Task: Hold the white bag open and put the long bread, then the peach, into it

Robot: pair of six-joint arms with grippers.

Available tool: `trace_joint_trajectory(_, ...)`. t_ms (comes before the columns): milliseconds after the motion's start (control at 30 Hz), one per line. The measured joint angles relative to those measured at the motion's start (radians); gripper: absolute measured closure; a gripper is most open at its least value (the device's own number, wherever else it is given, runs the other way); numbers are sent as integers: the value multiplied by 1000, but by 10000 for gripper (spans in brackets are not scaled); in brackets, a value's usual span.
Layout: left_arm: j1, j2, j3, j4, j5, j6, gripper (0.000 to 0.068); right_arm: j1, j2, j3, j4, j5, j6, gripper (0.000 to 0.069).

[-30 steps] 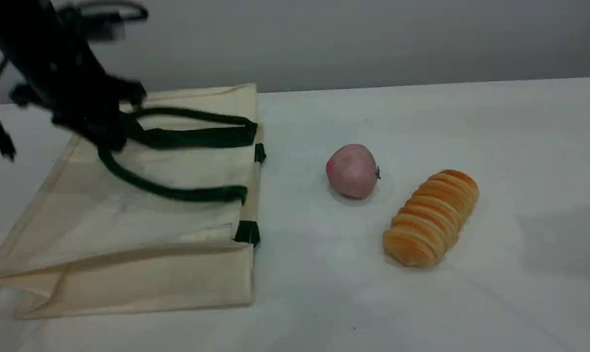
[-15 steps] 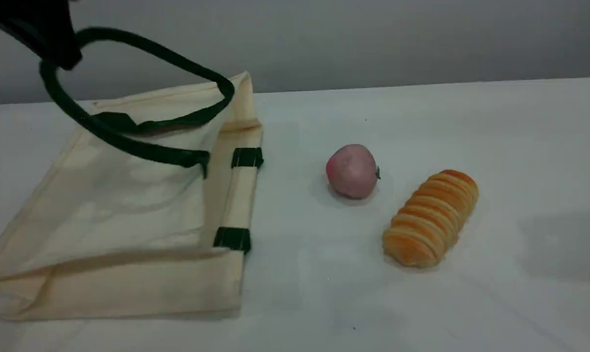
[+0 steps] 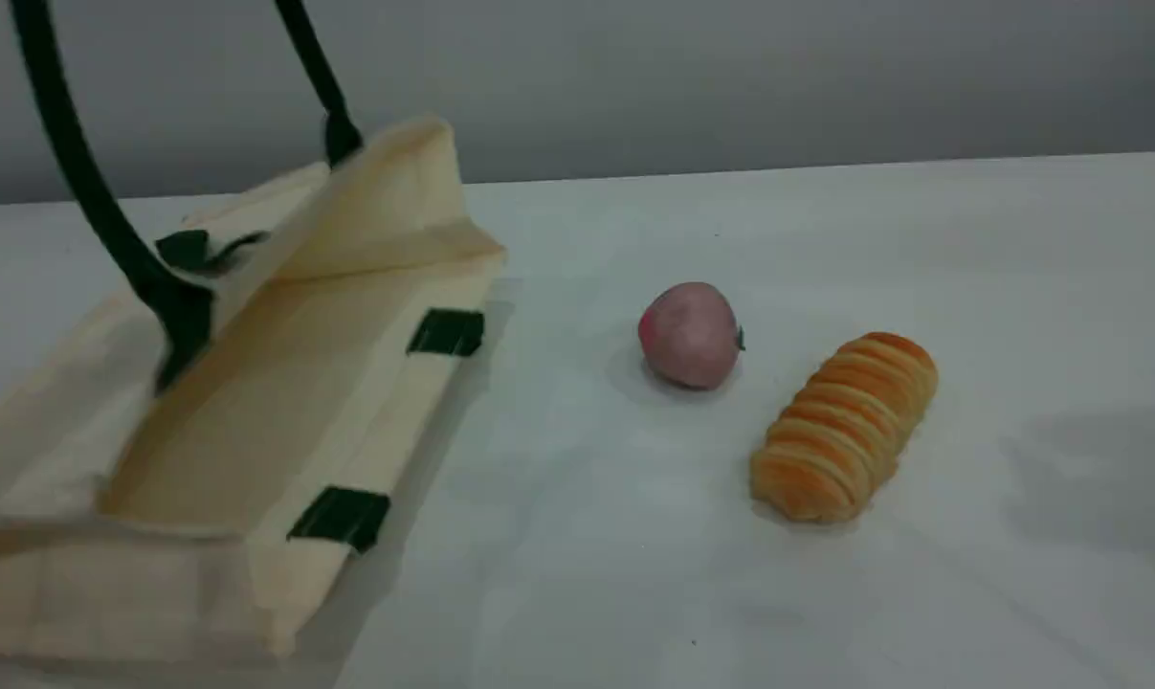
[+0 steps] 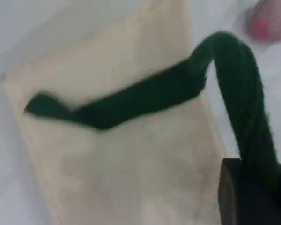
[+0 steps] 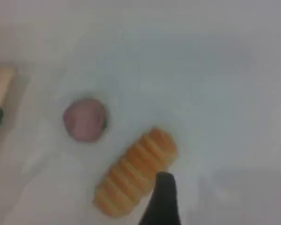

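White table (image 3: 826,593) fills near and right; plain grey wall (image 3: 730,77) far behind; soft, even light.

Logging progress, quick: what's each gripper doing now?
Left gripper: shut on the bag's green handle.
Right gripper: open, empty, above the bread.

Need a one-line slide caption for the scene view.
White bag lifted open by one green handle running out of frame; peach and long bread lie on the table.
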State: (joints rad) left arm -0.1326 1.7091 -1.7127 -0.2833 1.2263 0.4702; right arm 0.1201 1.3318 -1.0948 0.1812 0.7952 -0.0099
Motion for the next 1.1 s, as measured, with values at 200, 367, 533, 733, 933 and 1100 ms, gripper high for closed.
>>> trace_joint_trajectory(200,0,-21,-38,-108,-1,82,587,1,84,0,4,19,-4,106)
trace_joint_trajectory(367,0,-33,-38,-207,-2,231,587,1,159,0,40,23,-60,106)
trace_joint_trajectory(533,0,-36,-38,-220,-4,356,587,1,227,0,104,25,-121,106)
trace_joint_trajectory(733,0,-36,-38,-217,-5,457,587,1,287,0,172,44,-180,106)
trace_joint_trajectory(933,0,-36,-38,-217,-5,517,587,1,357,0,232,51,-183,106)
trace_joint_trajectory(1100,0,-36,-38,-217,-5,517,587,1,436,0,297,37,-183,106)
